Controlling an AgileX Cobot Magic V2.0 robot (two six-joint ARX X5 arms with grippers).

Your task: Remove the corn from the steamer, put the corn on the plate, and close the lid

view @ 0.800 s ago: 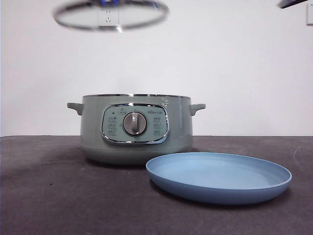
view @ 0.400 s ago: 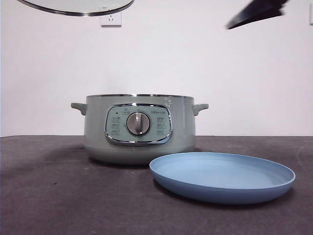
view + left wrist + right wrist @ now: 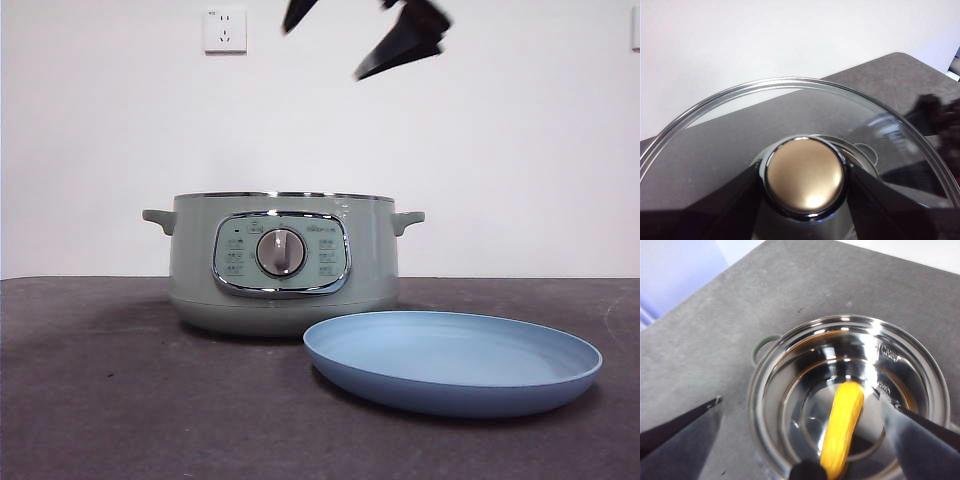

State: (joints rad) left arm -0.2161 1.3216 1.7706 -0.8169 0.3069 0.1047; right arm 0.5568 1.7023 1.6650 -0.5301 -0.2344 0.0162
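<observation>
Yellow corn (image 3: 842,427) lies in the steamer (image 3: 283,262); my right gripper (image 3: 800,400) hangs spread above; left gripper (image 3: 805,175) clamps the lid (image 3: 740,135) knob.

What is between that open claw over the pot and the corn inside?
Nothing visible. The lid is off, held up by the left tool. The right tool hangs open above the steamer, with the corn lying uncovered on its bottom.
</observation>
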